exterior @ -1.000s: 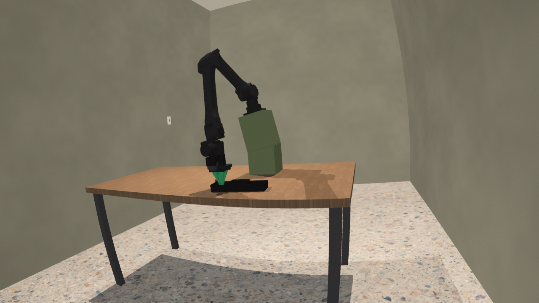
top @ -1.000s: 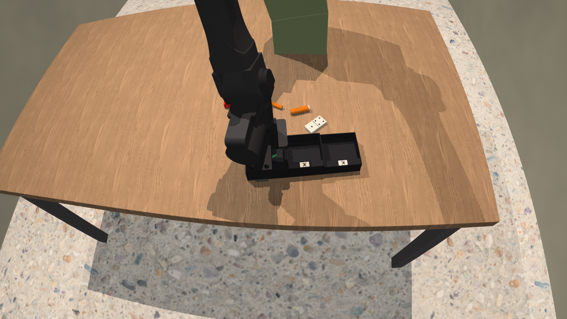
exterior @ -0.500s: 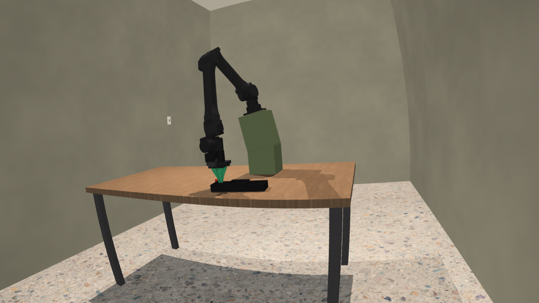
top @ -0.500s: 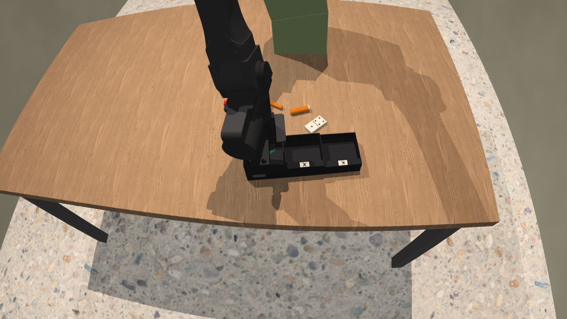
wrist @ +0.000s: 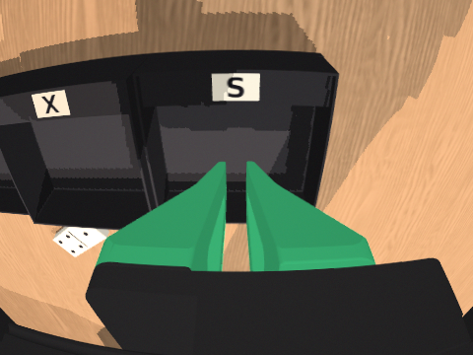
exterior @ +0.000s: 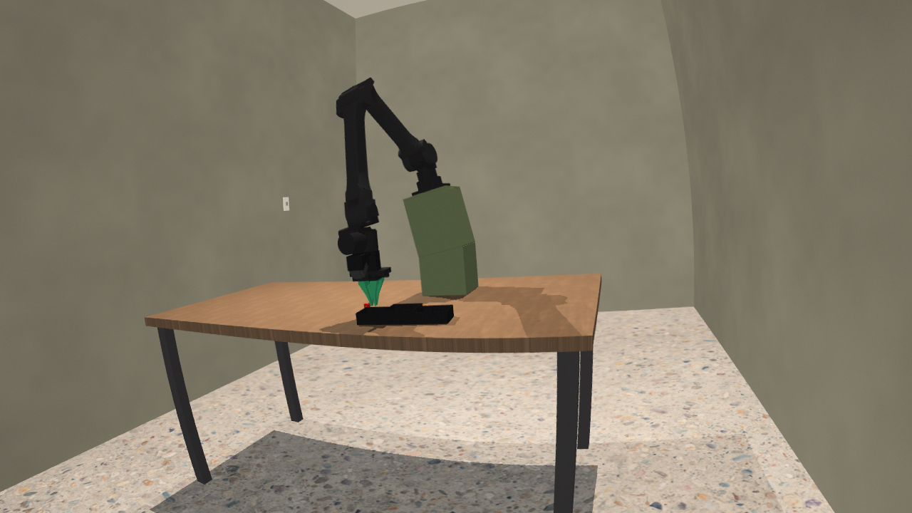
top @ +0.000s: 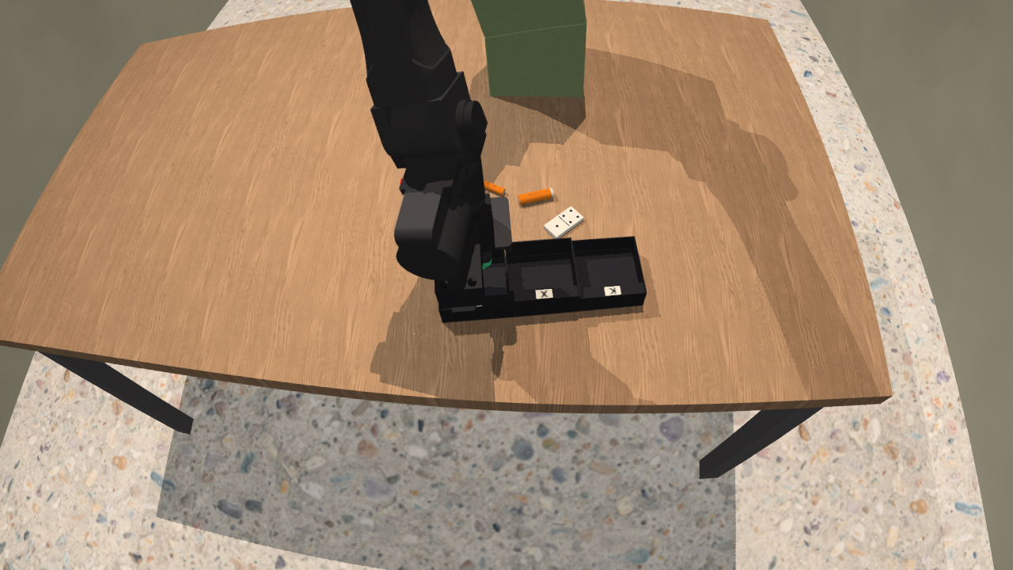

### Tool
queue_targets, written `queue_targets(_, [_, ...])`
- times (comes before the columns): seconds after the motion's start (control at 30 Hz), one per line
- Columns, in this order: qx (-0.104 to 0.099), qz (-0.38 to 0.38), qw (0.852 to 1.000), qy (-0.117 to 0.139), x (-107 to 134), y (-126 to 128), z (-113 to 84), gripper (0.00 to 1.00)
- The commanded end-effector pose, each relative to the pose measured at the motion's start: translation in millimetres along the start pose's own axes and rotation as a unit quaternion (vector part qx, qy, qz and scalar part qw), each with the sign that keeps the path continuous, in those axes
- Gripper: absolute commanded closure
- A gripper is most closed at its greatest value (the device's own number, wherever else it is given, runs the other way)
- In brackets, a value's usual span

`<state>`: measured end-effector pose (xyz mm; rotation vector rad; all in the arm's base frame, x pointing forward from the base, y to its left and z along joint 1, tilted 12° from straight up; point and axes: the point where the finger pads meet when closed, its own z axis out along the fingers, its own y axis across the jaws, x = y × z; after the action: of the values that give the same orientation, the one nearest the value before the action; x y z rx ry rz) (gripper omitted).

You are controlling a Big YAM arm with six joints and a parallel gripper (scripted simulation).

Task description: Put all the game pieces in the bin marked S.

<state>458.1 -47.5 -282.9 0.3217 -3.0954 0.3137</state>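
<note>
A row of three black bins stands on the table. Bin S (wrist: 325, 112) (top: 459, 303) is the left one in the top view, bin X (top: 543, 292) (wrist: 50, 105) is in the middle and bin K (top: 612, 290) is on the right. Bin S looks empty in the wrist view. My gripper (wrist: 236, 174) (top: 487, 264) (exterior: 372, 298) hangs a little above bin S, its green fingers shut with only a thin gap and nothing between them. A white domino (top: 563, 222) (wrist: 78, 240) lies flat on the table just behind bins X and K.
Two orange cylinders (top: 534, 196) (top: 493, 188) lie behind the domino. A small red thing (exterior: 366, 305) shows behind the arm, mostly hidden. A tall green box (top: 534, 49) (exterior: 443, 242) stands at the back of the table (top: 212, 212).
</note>
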Motion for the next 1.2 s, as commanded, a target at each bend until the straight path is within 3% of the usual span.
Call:
queue_targets(0.0, [0.002,0.000,1.000,-0.019,-16,3,-28.1,0.91])
queue_targets(0.13, [0.002,0.000,1.000,-0.019,-16,3,-43.2,0.91])
queue_targets(0.33, [0.004,0.002,1.000,-0.029,-29,0,-47.9,0.91])
queue_targets(0.43, [0.001,-0.002,1.000,-0.010,-6,23,-26.5,0.91])
queue_targets(0.53, [0.001,-0.002,1.000,-0.010,-6,28,-26.5,0.91])
queue_targets(0.97, [0.000,-0.002,1.000,-0.011,-4,93,-26.8,0.91])
queue_targets(1.1, [0.000,-0.002,1.000,-0.011,-4,93,-26.4,0.91])
queue_targets(1.17, [0.001,0.014,1.000,-0.019,-11,78,-33.6,0.91])
